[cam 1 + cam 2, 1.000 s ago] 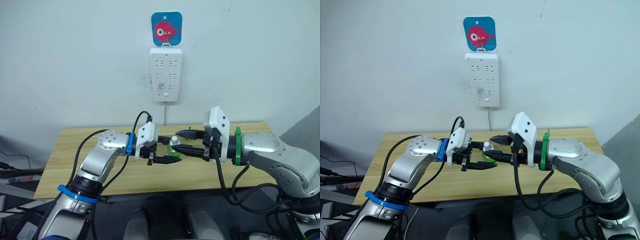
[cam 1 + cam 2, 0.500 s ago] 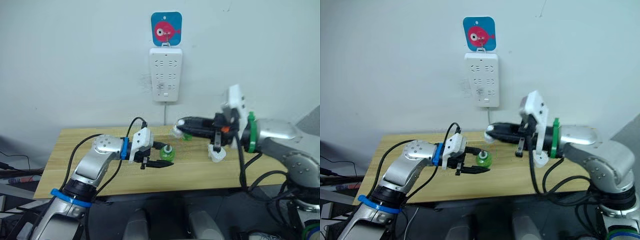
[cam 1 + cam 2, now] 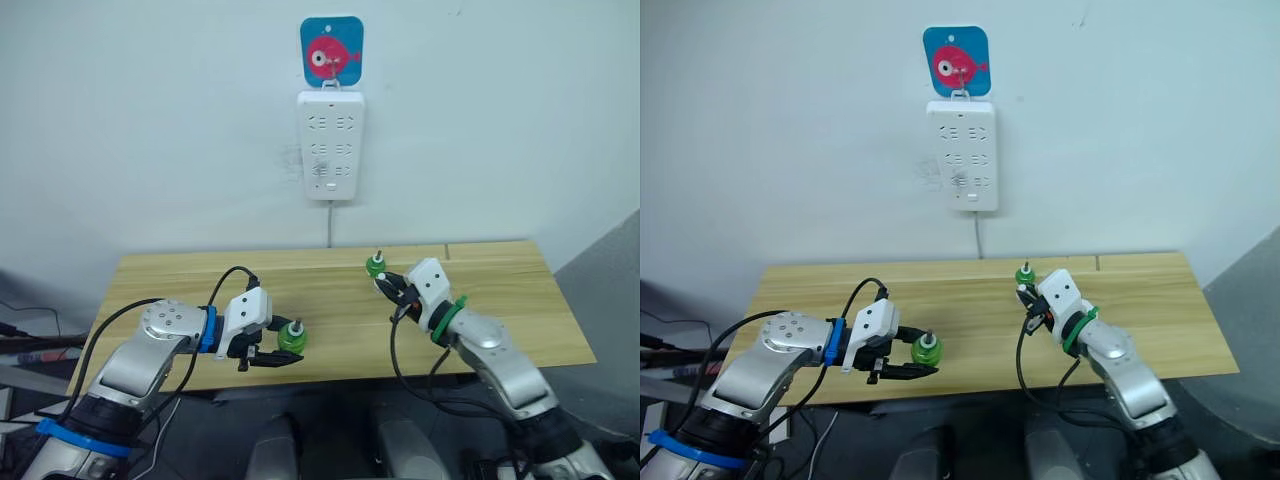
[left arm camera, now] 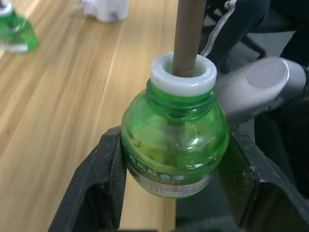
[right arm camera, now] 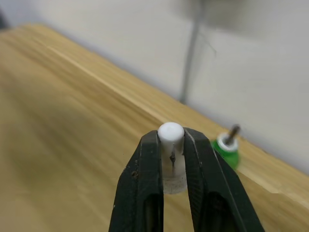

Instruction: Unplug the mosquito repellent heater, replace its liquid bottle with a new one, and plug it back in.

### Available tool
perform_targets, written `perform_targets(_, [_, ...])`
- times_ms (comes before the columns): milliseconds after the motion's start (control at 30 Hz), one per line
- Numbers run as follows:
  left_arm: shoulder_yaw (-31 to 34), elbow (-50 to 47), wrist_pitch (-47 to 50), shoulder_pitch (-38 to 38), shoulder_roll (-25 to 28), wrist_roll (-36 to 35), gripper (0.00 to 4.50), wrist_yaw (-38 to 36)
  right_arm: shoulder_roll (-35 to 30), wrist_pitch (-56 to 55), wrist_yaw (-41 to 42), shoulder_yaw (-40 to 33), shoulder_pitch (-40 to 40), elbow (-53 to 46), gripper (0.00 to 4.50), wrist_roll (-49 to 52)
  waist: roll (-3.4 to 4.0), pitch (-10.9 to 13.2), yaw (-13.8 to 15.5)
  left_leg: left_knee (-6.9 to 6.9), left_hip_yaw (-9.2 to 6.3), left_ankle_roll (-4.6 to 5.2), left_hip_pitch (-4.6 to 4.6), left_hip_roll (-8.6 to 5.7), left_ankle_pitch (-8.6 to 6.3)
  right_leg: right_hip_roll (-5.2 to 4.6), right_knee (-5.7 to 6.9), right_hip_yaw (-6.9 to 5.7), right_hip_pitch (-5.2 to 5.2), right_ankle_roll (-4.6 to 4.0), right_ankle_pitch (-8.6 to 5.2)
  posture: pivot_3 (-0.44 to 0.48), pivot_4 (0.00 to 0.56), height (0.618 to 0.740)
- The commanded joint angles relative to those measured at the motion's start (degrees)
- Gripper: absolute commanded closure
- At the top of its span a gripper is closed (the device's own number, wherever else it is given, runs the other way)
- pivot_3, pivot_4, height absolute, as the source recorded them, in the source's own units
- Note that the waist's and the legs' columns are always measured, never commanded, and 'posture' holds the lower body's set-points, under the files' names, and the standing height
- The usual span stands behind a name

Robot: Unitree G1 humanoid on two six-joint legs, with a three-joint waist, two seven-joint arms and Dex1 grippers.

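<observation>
The left gripper (image 4: pixel 169 203) is clamped on a round green translucent plastic bottle (image 4: pixel 175 145) with a white collar and a brown wick rod standing up from its neck. It holds that bottle upright just above the near edge of the light wooden table (image 3: pixel 180 275), left of centre. The right gripper (image 5: pixel 171 164) is closed on the small white-topped, see-through bottle cap (image 5: pixel 172 153), held near the middle of the table, right of centre.

A second green bottle (image 3: pixel 376 265) stands on the table just beyond the right gripper, towards the wall. This one lies nearer to the right arm, its wick pointing up.

The long white power strip (image 3: pixel 331 145) hangs on the wall below a blue square hook plate bearing a red fish (image 3: pixel 331 52), well above and beyond both grippers.

The right wrist view shows the cap pinched between the fingertips, which the head views leave too small to judge. The left wrist view shows the held bottle's printed label.
</observation>
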Motion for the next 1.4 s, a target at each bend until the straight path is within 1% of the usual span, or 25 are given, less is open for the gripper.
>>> perform_targets(33, [2.64, -5.40, 2.13, 1.64, 1.56, -2.58, 2.19, 0.54, 2.87, -8.10, -1.68, -2.08, -3.61, 10.96, 4.23, -2.09, 0.08, 0.55, 0.53, -0.01, 0.00, 0.00, 0.00, 0.00, 0.00, -0.03, 0.00, 0.00, 0.00, -0.01, -0.01, 0.037, 0.278, 0.740])
perform_targets(67, [3.02, -6.22, 2.70, 2.06, 1.89, -2.84, 2.19, 0.73, 3.67, -9.52, -1.47, -2.65, -4.78, 14.51, 4.23, -2.15, 0.07, 0.79, 0.82, -0.01, 0.01, 0.00, -0.01, 0.00, 0.00, -0.06, 0.00, 0.00, -0.01, -0.02, -0.02, 0.037, 0.278, 0.740])
perform_targets(100, [3.73, -7.25, 3.51, 2.69, 2.41, -3.25, 2.19, 1.09, 4.38, -11.50, -1.49, -3.26, -6.19, 18.54, 4.23, -2.32, 0.01, 0.87, 1.01, -0.04, 0.00, 0.00, -0.03, -0.01, 0.00, -0.08, 0.00, -0.01, -0.02, -0.04, -0.02, 0.066, 0.278, 0.740])
perform_targets(167, [4.94, -8.72, 4.68, 3.75, 3.31, -3.94, 2.19, 1.47, 5.29, -14.66, -2.01, -4.28, -8.59, 25.06, 4.23, -3.07, 0.01, 1.12, 1.94, -0.06, -0.04, 0.00, -0.04, -0.04, 0.00, -0.08, -0.02, -0.06, -0.02, -0.06, -0.04, 0.079, 0.278, 0.740])
perform_targets(267, [5.90, -9.62, 5.36, 4.66, 4.10, -4.36, 2.19, 1.60, 6.44, -17.64, -2.78, -6.58, -12.02, 33.26, 4.23, -3.02, 0.05, 1.25, 2.39, -0.07, -0.02, 0.00, -0.04, -0.03, 0.00, -0.10, -0.02, -0.05, -0.02, -0.07, -0.04, 0.078, 0.282, 0.740])
perform_targets(333, [5.92, -9.58, 5.50, 4.58, 4.23, -4.45, 2.19, 1.66, 6.82, -19.16, -2.64, -7.50, -13.79, 37.06, 4.23, -3.20, 0.06, 1.43, 2.54, -0.06, -0.03, 0.00, -0.03, -0.04, 0.00, -0.10, 0.00, -0.06, -0.02, -0.07, -0.04, 0.074, 0.286, 0.740])
perform_targets(400, [5.62, -9.53, 5.64, 4.24, 4.04, -4.52, 2.19, 1.82, 7.55, -20.06, -1.33, -8.51, -14.36, 38.68, 3.47, -2.40, 0.09, 1.53, 2.71, -0.04, -0.02, 0.00, -0.03, -0.05, 0.00, -0.09, 0.02, -0.05, -0.02, -0.07, -0.03, 0.064, 0.279, 0.740])
perform_targets(433, [5.33, -9.39, 5.68, 3.91, 3.80, -4.50, 2.19, 1.92, 7.90, -20.42, -0.52, -8.94, -14.37, 38.88, 3.23, -1.92, 0.09, 1.53, 2.78, -0.04, -0.02, 0.00, -0.03, -0.05, 0.00, -0.09, 0.02, -0.05, -0.02, -0.07, -0.03, 0.059, 0.275, 0.740])
perform_targets(500, [4.41, -8.37, 5.46, 2.30, 2.87, -4.38, 2.19, 2.02, 8.29, -20.61, 0.89, -9.41, -13.01, 35.13, 2.49, -1.02, 0.11, 1.54, 2.85, -0.05, -0.03, 0.00, -0.03, -0.05, 0.00, -0.09, 0.01, -0.07, -0.02, -0.07, -0.04, 0.050, 0.275, 0.740])
perform_targets(533, [3.98, -7.74, 5.18, 1.42, 2.35, -4.32, 2.19, 2.02, 8.03, -20.56, 1.23, -9.32, -12.08, 32.28, 2.20, -1.23, 0.16, 1.57, 2.91, -0.07, -0.03, 0.00, -0.03, -0.05, 0.00, -0.09, 0.01, -0.07, -0.03, -0.09, -0.05, 0.044, 0.275, 0.740])
perform_targets(600, [3.21, -6.74, 4.83, 0.14, 1.47, -4.06, 2.19, 2.07, 7.60, -19.96, 1.94, -9.39, -10.58, 28.00, 1.43, -1.57, 0.22, 1.62, 3.08, -0.08, -0.04, -0.01, -0.05, -0.06, 0.00, -0.08, 0.01, -0.07, -0.05, -0.09, -0.06, 0.028, 0.269, 0.740])
perform_targets(633, [2.83, -6.23, 4.66, -0.58, 0.92, -3.96, 2.19, 2.00, 7.28, -18.73, 2.93, -9.25, -9.31, 24.28, 1.10, -1.20, 0.23, 1.62, 3.11, -0.08, -0.03, -0.01, -0.05, -0.07, 0.00, -0.08, 0.01, -0.06, -0.05, -0.09, -0.06, 0.020, 0.263, 0.740])
perform_targets(667, [2.43, -5.59, 4.44, -1.78, 0.06, -4.17, 2.19, 1.81, 6.17, -15.39, 5.49, -8.20, -6.81, 16.45, 0.63, 0.16, 0.25, 1.63, 3.13, -0.08, -0.01, -0.01, -0.05, -0.08, 0.00, -0.08, 0.00, -0.04, -0.05, -0.09, -0.05, 0.014, 0.260, 0.740])
perform_targets(700, [1.88, -4.89, 4.20, -3.18, -0.87, -4.44, 2.19, 1.42, 4.40, -10.92, 8.46, -6.80, -4.04, 7.20, 0.40, 2.00, 0.33, 1.67, 3.24, -0.08, -0.01, -0.01, -0.06, -0.09, 0.00, -0.09, 0.01, -0.03, -0.05, -0.08, -0.05, 0.006, 0.257, 0.740])
perform_targets(800, [-0.21, -2.46, 2.31, -6.83, -3.53, -4.16, 2.19, -0.14, -2.10, 0.62, 14.13, -4.33, 0.99, -12.81, 0.34, 4.86, 0.34, 1.68, 3.34, -0.06, -0.10, -0.02, -0.14, -0.09, 0.00, -0.10, -0.01, -0.11, -0.06, -0.07, -0.06, -0.033, 0.243, 0.740])
perform_targets(900, [-2.29, -0.02, 1.19, -10.86, -6.83, -4.44, 2.19, -1.72, -10.19, 15.41, 18.94, -5.43, 3.12, -30.42, 0.34, 14.02, 0.34, 1.67, 3.13, 0.00, -0.08, -0.02, -0.15, -0.13, 0.00, -0.09, -0.02, -0.08, -0.04, 0.00, -0.02, -0.067, 0.234, 0.740])
perform_targets(1033, [-4.78, 3.83, -0.72, -16.16, -11.14, -4.26, 2.19, -4.09, -18.25, 30.02, 22.31, -8.61, 2.56, -43.32, 0.34, 27.37, 0.23, 1.57, 2.24, 0.08, -0.09, -0.02, -0.12, -0.11, 0.01, -0.07, -0.03, -0.08, 0.03, 0.07, 0.02, -0.117, 0.212, 0.740])
perform_targets(1133, [-5.92, 6.99, -2.08, -19.70, -13.95, -3.86, 2.19, -5.33, -19.80, 34.46, 21.49, -9.48, 0.71, -45.75, 0.34, 31.10, 0.00, 1.41, 1.59, 0.08, -0.10, -0.01, -0.13, -0.13, 0.01, -0.06, -0.04, -0.10, 0.03, 0.08, 0.02, -0.148, 0.192, 0.740])
perform_targets(1233, [-6.44, 8.59, -2.94, -21.41, -15.61, -3.67, 2.19, -5.95, -18.90, 35.62, 19.71, -8.68, -1.45, -44.86, 0.34, 30.58, -0.06, 1.33, 0.45, 0.09, -0.08, -0.01, -0.14, -0.14, 0.01, -0.05, -0.05, -0.07, 0.03, 0.10, 0.04, -0.163, 0.182, 0.740])
perform_targets(1400, [-7.00, 8.01, -3.44, -21.83, -16.61, -3.84, 2.19, -6.43, -17.02, 35.12, 18.00, -7.25, -3.19, -43.46, 0.34, 28.65, -0.08, 1.19, -0.83, 0.06, -0.09, -0.02, -0.14, -0.14, 0.01, -0.05, -0.03, -0.07, 0.00, 0.11, 0.04, -0.168, 0.160, 0.740])
